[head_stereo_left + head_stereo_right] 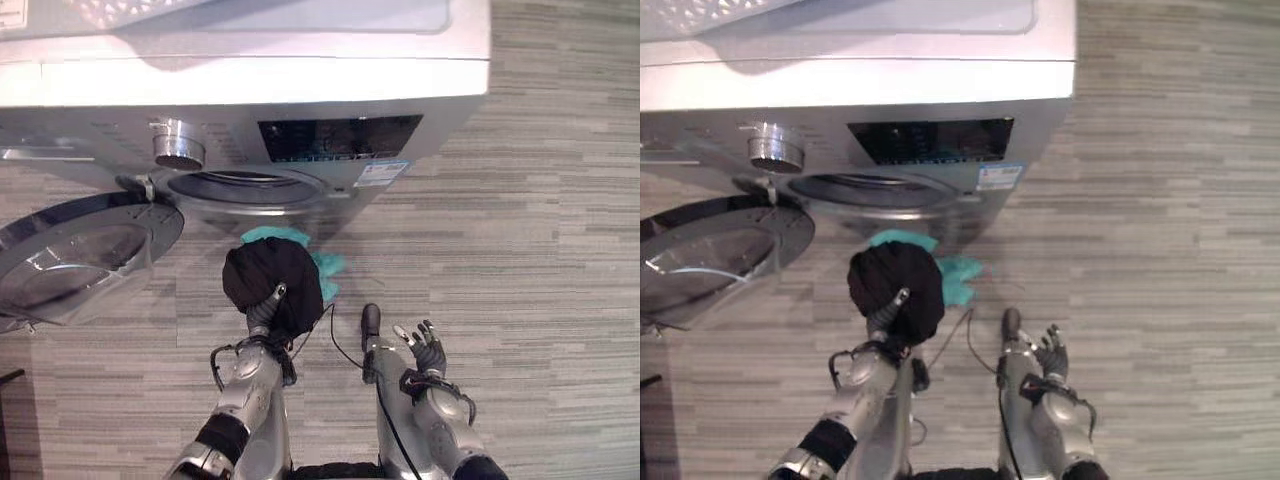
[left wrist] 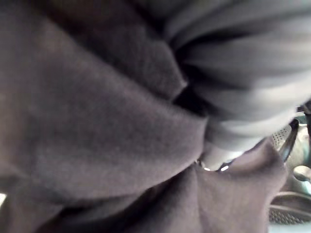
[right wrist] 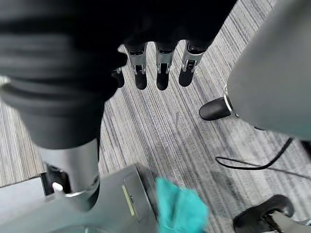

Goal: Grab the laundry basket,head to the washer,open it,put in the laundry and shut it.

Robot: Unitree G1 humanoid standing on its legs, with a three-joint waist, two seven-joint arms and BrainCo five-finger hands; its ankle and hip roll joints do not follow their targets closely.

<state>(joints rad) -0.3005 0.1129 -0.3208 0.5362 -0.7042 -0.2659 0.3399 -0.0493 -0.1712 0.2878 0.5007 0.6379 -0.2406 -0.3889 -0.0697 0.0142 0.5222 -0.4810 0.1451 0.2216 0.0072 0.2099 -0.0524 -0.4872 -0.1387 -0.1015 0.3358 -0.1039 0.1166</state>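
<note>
A: Status?
B: Washer (image 1: 300,90) door (image 1: 80,250) open, upper left. Your left hand (image 1: 265,310) grips black laundry (image 1: 272,277) mid-frame; teal cloth (image 1: 322,262) held with it. Right hand (image 1: 428,350) relaxed, empty.
A: Left?
B: Load, shut door.

Silver front-load washer (image 1: 240,90) has its round door (image 1: 80,255) swung wide open. A black bundle of laundry (image 1: 272,280) hangs just below the opening, with a teal cloth (image 1: 325,265) bunched against it.

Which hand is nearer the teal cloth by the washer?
Left. The left hand, wrapped in a black garment, holds the teal cloth; the right hand is open, off to the cloth's right and nearer the robot.
</note>
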